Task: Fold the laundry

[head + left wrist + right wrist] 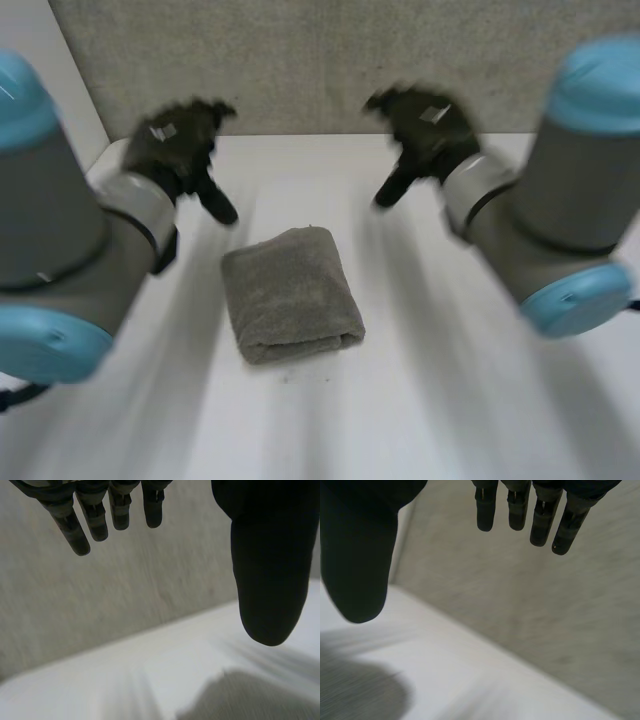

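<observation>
A grey towel [291, 294], folded into a thick rectangle, lies flat on the white table [450, 400] in the middle. My left hand [180, 150] hovers above the table behind and left of the towel, with straight fingers [82, 527] and thumb [270, 575] spread apart around nothing; an edge of the towel [250, 695] lies below the thumb. My right hand [425, 135] hovers behind and right of the towel. Its fingers [540, 520] and thumb [357, 565] are straight and apart, also empty. Neither hand touches the towel.
A grey fabric wall [320, 60] stands along the table's far edge, just beyond both hands. The table's left edge [100, 160] runs close to my left arm.
</observation>
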Available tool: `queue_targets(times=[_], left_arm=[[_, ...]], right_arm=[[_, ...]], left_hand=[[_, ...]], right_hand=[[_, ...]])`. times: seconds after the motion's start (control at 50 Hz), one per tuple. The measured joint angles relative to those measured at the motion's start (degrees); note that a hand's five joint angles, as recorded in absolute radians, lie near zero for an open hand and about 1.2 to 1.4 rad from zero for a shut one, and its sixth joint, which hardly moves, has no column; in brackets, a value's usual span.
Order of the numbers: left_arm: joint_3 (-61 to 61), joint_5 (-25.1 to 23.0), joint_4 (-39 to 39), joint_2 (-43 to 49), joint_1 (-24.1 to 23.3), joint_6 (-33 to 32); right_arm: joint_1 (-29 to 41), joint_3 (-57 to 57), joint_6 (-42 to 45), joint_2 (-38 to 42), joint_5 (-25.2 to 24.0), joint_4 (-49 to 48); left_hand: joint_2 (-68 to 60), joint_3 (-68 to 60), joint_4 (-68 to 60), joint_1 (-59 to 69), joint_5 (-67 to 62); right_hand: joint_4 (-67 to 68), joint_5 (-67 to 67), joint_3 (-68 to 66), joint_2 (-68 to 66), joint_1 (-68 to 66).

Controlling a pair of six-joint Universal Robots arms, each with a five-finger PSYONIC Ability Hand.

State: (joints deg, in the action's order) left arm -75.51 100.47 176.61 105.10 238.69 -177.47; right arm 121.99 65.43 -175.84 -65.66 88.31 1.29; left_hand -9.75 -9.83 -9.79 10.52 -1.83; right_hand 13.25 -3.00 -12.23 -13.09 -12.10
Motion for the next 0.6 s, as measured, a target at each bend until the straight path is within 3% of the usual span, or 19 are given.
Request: queue_targets(times=[0.14,0.28,0.46,0.54,0.6], left_arm=[[10.86,-0.05,-15.77,-4.43,4.29,0.46],[13.47,-0.45,-24.68,-6.94,7.73,0.63],[12.27,-2.86,-24.95,-7.75,7.88,0.71],[11.85,-3.86,-24.55,-7.69,7.71,0.73],[11.65,-4.23,-24.35,-7.65,7.67,0.73]], right_arm=[[-7.72,-2.04,0.29,-9.24,8.12,7.46],[-10.95,-2.79,0.83,-10.88,8.69,13.41],[-10.72,-2.77,3.02,-11.02,7.12,15.34],[-10.39,-1.98,3.33,-10.71,4.03,15.10],[-9.85,-0.94,3.37,-9.37,-2.25,15.11]], left_hand=[[0.13,0.08,0.11,0.00,-0.01],[0.14,0.08,0.11,0.00,0.00],[0.15,0.08,0.11,0.00,0.00],[0.16,0.08,0.12,0.00,0.00],[0.22,0.31,0.12,0.00,0.00]], right_hand=[[0.00,0.00,0.00,0.00,0.00],[0.00,0.00,0.00,0.00,0.00],[0.00,0.00,0.00,0.00,0.00],[0.00,0.00,0.00,0.00,0.00],[0.00,0.00,0.00,0.00,0.00]])
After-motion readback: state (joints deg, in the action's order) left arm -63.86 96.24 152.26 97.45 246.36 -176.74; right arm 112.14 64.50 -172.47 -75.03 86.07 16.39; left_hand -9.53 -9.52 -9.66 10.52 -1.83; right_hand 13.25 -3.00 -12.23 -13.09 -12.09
